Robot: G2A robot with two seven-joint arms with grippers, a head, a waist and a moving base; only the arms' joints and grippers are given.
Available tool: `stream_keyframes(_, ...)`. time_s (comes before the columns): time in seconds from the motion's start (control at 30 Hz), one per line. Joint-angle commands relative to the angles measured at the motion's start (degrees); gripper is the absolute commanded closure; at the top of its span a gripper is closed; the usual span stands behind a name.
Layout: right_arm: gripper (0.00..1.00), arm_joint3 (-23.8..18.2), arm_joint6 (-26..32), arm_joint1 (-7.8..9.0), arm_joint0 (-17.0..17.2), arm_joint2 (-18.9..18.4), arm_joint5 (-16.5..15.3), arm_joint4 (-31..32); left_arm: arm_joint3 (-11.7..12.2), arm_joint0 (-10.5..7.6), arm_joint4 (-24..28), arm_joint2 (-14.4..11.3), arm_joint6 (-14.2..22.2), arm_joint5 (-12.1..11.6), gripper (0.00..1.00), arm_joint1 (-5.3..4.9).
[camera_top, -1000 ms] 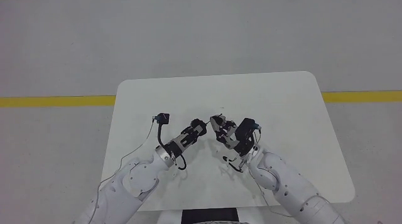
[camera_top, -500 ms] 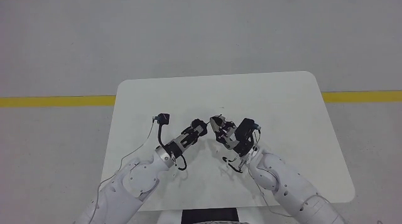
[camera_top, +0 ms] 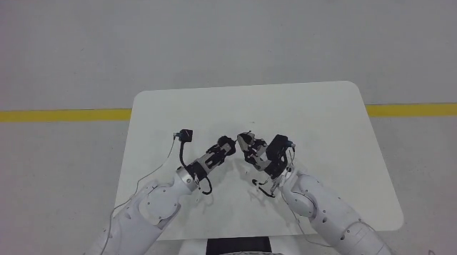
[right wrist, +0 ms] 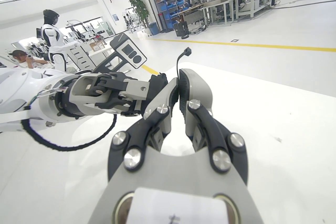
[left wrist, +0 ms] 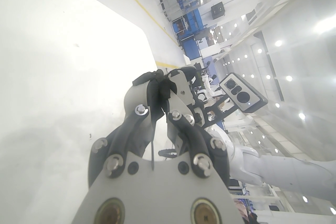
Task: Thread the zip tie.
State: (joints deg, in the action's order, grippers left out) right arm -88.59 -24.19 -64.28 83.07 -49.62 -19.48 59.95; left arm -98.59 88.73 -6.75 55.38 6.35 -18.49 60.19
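Factory hall, yellow floor lines; white tabletop (camera_top: 321, 112). Black zip tie (right wrist: 179, 64) was held aloft over the tabletop's middle, a little toward the far edge, its head end standing free above the pads. Right gripper (right wrist: 179, 79) was pinched closed on the strap. Left gripper (left wrist: 158, 82) was likewise closed on it, strap trailing back toward its palm. Fingertips nearly touched. Risk, as judged: the thin strap buckles or twists in the pads, so the tail misses the head slot; crowded fingers could knock together.

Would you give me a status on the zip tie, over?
Left gripper shut on zip tie. Right gripper shut on it too, head sticking out. Nothing blocking.
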Motion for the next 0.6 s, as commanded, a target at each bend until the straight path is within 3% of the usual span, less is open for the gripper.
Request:
stream_keyframes(0.0,1.0,0.07,-0.19,0.06,-0.08,0.18,0.0,-0.13,0.02,-0.02,-0.05,-0.05,0.1,-0.02,1.0,0.04)
stream_keyframes(0.57,1.0,0.6,0.28,0.6,-0.8,1.14,0.0,-2.13,0.02,0.07,0.02,0.21,0.5,-0.42,1.0,0.35)
